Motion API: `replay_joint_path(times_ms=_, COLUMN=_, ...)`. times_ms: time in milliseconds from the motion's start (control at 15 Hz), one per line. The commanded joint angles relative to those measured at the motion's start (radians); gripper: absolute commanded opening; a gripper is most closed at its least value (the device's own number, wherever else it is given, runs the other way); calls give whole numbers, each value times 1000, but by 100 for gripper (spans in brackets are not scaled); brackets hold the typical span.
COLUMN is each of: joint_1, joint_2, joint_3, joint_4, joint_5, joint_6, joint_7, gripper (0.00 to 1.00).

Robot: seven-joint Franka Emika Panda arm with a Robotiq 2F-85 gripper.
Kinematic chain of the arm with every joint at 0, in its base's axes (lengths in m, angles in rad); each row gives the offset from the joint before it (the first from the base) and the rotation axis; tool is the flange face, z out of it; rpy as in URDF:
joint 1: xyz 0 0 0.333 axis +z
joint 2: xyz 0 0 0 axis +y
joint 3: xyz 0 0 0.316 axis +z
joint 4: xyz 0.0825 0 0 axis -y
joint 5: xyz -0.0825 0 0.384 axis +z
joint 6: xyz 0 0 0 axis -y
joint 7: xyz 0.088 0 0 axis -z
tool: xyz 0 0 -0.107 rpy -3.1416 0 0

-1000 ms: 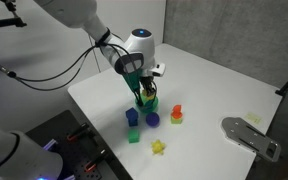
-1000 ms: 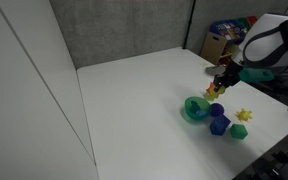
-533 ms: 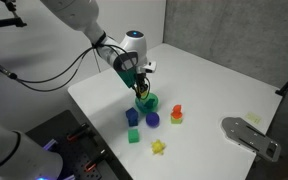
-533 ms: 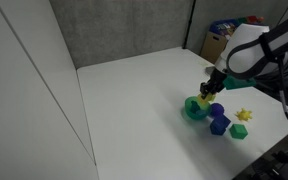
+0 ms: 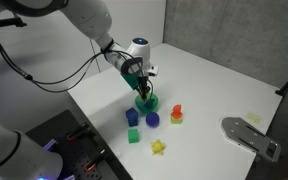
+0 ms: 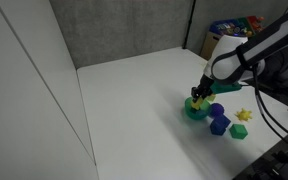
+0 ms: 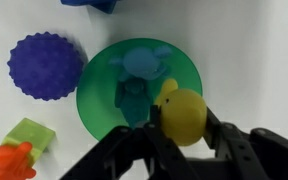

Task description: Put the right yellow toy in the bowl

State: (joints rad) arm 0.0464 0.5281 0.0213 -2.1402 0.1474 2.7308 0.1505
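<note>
My gripper (image 7: 184,125) is opening around a rounded yellow toy (image 7: 184,113) just above the near rim of the green bowl (image 7: 94,100). A teal figure (image 7: 139,75) lies inside the bowl. In both exterior views the gripper (image 5: 139,86) (image 6: 199,97) hangs right over the bowl (image 5: 146,102) (image 6: 194,110). A star-like yellow toy (image 5: 158,147) (image 6: 245,115) lies on the white table, apart from the gripper.
Close to the bowl are a purple spiky ball (image 7: 46,67) (image 5: 153,119), a blue cube (image 5: 132,117), a yellow-green cube (image 5: 134,136) (image 7: 26,135) and a red-and-orange toy (image 5: 176,113) (image 7: 9,162). A grey metal plate (image 5: 250,136) lies near the table's edge.
My gripper has moved over the bowl and come lower, with the rounded yellow toy still in it. The toys on the table have not moved.
</note>
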Motion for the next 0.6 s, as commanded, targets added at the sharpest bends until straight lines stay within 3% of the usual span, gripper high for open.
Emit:
replay_joint_path(times_ms=0, joint_1=-25, joint_2=16, joint_3=19, joint_4=46, joint_5=17, joint_6=-43, joint_7=-17, gripper=77)
replay_joint_path(times_ms=200, joint_1=-41, joint_2=-33, joint_3=18, joint_4=18, joint_5=21, joint_6=-66, joint_7=-23, gripper=99)
replay_joint_path(times_ms=533, joint_1=-71, joint_2=-184, joint_3=-1, joint_4=-54, joint_5=7, joint_6=-146, joint_7=-42, gripper=100)
